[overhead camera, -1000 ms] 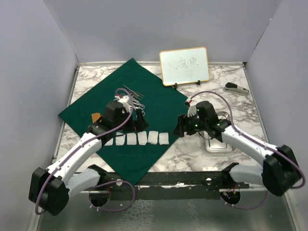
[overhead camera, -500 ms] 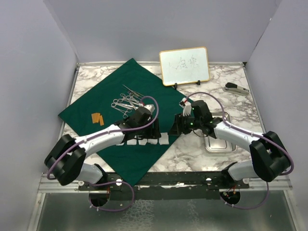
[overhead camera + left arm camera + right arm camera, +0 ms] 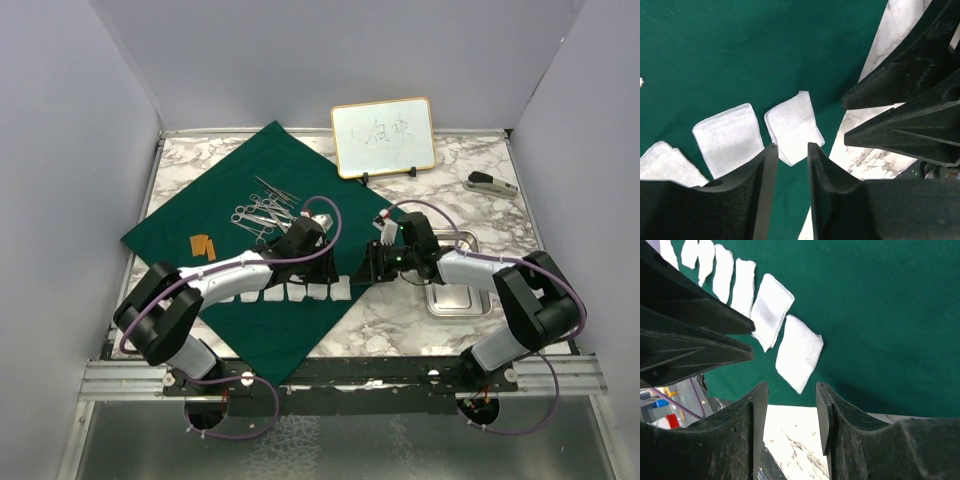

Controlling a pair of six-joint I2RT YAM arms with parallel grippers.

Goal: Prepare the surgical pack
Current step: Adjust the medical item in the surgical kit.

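The dark green cloth lies spread flat on the marble bench. The silver scissor-like instruments are laid out on it just beyond the left claw. The row of white gauze squares runs back under that claw, and the end square sits just ahead of both claws' tips. The right claw faces the left one, near it at the cloth's corner. Both claws stand partly open and hold nothing.

The layout looks mostly done. The steel tray sits off the cloth behind the right claw, and folding seems not yet begun.
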